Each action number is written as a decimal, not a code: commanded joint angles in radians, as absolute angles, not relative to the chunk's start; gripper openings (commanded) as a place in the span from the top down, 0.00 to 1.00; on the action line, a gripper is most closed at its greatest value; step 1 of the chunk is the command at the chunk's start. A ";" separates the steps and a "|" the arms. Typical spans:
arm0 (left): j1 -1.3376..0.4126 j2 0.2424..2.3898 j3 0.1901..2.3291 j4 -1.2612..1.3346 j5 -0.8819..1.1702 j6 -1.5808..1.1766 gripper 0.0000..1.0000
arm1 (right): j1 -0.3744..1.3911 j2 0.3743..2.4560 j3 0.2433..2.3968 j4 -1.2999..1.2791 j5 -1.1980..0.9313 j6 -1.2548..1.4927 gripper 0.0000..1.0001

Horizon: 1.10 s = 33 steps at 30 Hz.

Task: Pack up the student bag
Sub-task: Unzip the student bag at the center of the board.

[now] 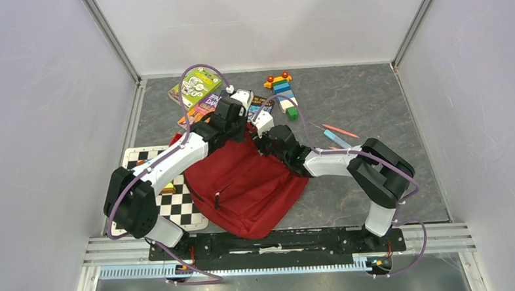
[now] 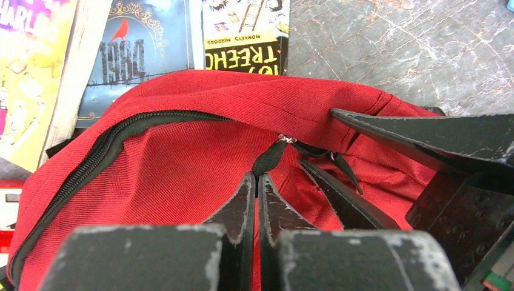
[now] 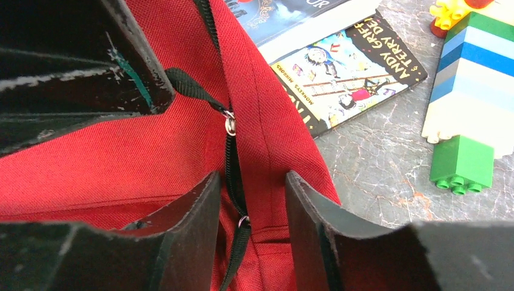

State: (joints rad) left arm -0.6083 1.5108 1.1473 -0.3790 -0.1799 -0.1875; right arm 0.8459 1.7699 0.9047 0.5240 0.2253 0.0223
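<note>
Two arms: placed at the far end of the student bag [image 1: 243,185], which is laid flat on the tabletop [image 1: 371,101].
Left fingers [image 2: 239,209]: clamped on the black zipper pull [image 3: 185,85].
Right fingers [image 3: 191,209]: held partly apart, astride the zipper track [image 3: 230,157], its length aligned with the gap.
Second pull [image 3: 242,221]: seen just between them.

The left arm [image 1: 177,159] and right arm [image 1: 334,160] angle inward, their wrists close together. The left gripper [image 2: 257,185] is pinched tight; the right gripper [image 3: 251,182] has its jaws parted.
</note>
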 commanded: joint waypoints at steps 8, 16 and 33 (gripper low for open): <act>-0.499 1.458 1.162 -0.325 -0.043 -0.281 0.98 | 0.834 1.807 0.916 0.585 0.202 -0.018 0.95; -0.408 1.417 1.131 -0.255 0.040 -0.373 0.98 | 0.834 1.753 0.837 0.574 0.264 0.028 1.00; -0.321 1.333 1.020 -0.315 -0.031 -0.409 0.98 | 0.851 1.510 0.645 0.507 0.384 0.088 1.00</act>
